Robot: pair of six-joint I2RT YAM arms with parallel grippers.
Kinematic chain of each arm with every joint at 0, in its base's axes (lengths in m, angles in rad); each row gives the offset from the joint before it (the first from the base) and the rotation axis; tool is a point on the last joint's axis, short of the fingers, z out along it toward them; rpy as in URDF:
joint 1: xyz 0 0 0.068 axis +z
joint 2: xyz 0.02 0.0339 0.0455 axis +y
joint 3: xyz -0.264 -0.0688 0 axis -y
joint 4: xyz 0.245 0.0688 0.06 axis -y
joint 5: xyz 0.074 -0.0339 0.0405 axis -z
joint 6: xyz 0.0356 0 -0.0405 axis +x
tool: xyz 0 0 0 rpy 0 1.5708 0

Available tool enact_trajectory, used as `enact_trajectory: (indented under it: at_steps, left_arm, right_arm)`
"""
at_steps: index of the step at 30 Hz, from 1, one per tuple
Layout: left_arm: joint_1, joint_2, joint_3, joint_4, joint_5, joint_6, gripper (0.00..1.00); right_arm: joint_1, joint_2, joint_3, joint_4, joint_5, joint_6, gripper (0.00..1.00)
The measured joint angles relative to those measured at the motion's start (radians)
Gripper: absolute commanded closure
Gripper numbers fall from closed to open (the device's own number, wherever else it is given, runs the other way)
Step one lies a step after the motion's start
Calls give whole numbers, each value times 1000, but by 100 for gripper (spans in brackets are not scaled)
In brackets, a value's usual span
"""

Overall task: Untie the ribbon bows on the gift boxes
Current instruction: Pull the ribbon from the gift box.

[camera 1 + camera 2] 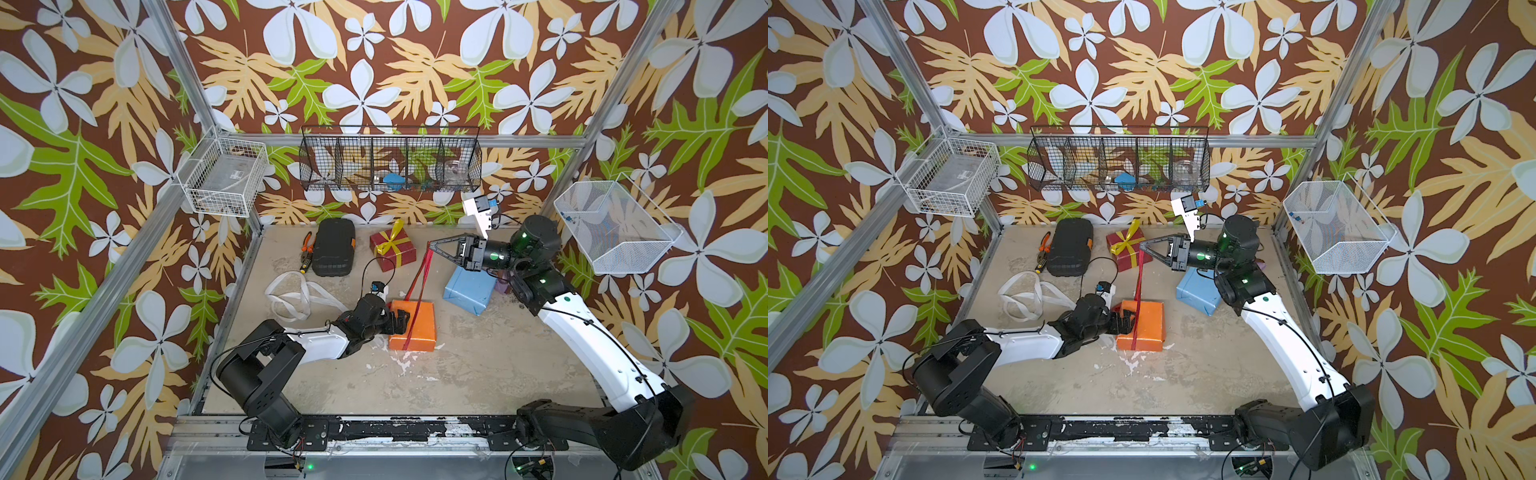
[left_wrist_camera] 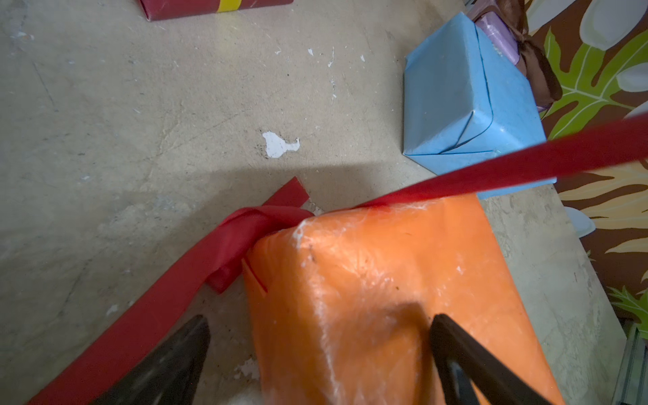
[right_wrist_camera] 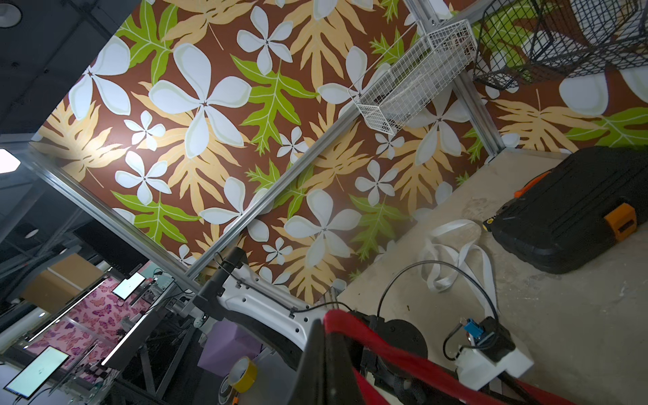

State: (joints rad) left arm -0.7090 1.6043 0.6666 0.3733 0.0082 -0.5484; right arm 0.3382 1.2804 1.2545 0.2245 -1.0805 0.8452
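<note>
While left gripper [image 1: 400,323] stands wide open, fingers straddling near-left edge of orange box [image 1: 415,328], nothing is clamped. Orange box sits mid-table [image 1: 478,374]. Red ribbon [image 1: 422,282] runs taut from box up to right gripper [image 1: 432,245], fingers pinched shut on it, raised above table. Loose red tail lies beside box. Farther right: blue box [image 1: 467,291], unribboned. White ribbon [image 1: 291,297] loose at left. Far back: dark red box [image 1: 392,246], yellow bow [image 1: 390,241] tied, beside black case [image 1: 333,247].

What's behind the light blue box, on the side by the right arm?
In the left wrist view, a lilac box with a brown ribbon bow sits right behind the light blue box. Most of the lilac box is hidden; in both top views the right arm covers it.
</note>
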Motion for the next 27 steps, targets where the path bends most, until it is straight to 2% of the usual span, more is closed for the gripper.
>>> enact_trajectory:
  at_steps: [7,27]
  left_arm:
    - [0,-11,2,-23,-11,7,0]
    - [1,4,1,1,-15,8,0]
  right_arm:
    - [-15,5,88,-73,13,-38,100]
    - [-106,64,371,-122,11,-19,100]
